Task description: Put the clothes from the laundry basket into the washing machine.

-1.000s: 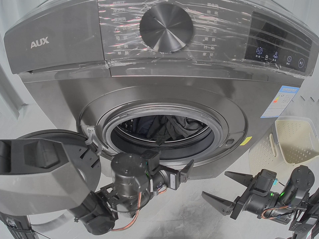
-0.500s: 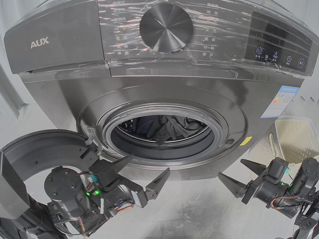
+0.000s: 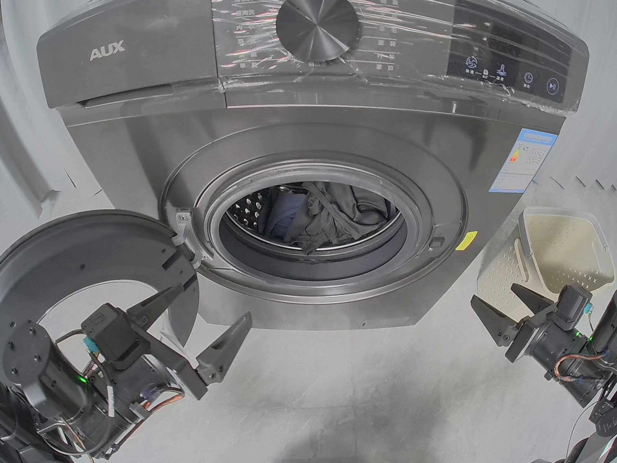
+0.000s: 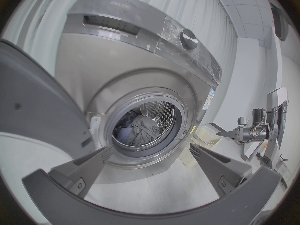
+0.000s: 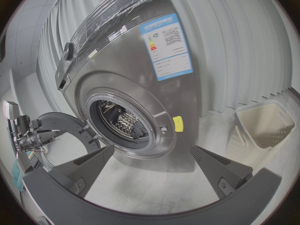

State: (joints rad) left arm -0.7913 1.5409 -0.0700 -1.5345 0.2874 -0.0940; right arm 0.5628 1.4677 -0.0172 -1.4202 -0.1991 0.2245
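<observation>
Inside perforated steel drum: crumpled dark clothes. Left hand, right hand both spread apart.

Logo on washing machine drawer, blue energy label, yellow sticker on its front

both arms low; left hand and right hand spread, empty

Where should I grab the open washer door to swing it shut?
Probably the curved rim of the door, on the edge farthest from the hinge, coming in from the robot's left. The rim is thin enough there for the open left gripper beside it.
</observation>
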